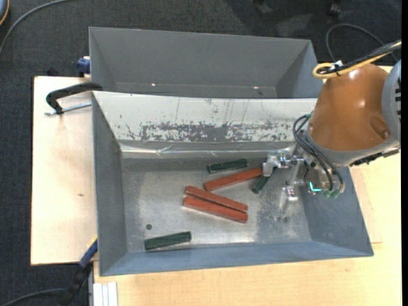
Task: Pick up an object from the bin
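Note:
My gripper [289, 193] hangs low over the right part of the bin floor, under the orange cover. Just to its left lies a short dark green piece [259, 184], touching the right end of a red-brown bar [233, 180] that slants up to the right. Beyond that bar lies a dark green bar [227, 166] near the back wall. Nothing shows in the gripper's grasp.
Two long red-brown bars [215, 204] lie side by side in the middle of the floor. Another dark green bar [167, 241] rests by the front wall at the left, with a small dark speck [148, 227] behind it. The bin's right wall slopes up close beside the gripper.

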Controlling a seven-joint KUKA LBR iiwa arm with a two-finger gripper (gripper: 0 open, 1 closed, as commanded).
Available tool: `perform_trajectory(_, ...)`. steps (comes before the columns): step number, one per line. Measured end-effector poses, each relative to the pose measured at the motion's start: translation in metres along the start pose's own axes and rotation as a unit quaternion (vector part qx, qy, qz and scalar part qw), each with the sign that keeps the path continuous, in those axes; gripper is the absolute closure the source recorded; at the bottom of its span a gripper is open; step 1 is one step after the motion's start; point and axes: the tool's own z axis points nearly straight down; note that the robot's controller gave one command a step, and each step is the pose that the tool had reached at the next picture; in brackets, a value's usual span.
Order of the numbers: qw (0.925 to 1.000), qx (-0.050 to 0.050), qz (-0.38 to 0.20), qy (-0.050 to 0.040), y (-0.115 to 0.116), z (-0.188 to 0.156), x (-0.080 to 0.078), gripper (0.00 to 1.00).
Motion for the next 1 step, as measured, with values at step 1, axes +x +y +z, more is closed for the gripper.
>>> perform_trajectory(1,0.9996,0.0,-0.027,0.0004,0.0271,0.1211,-0.0014,0.0)
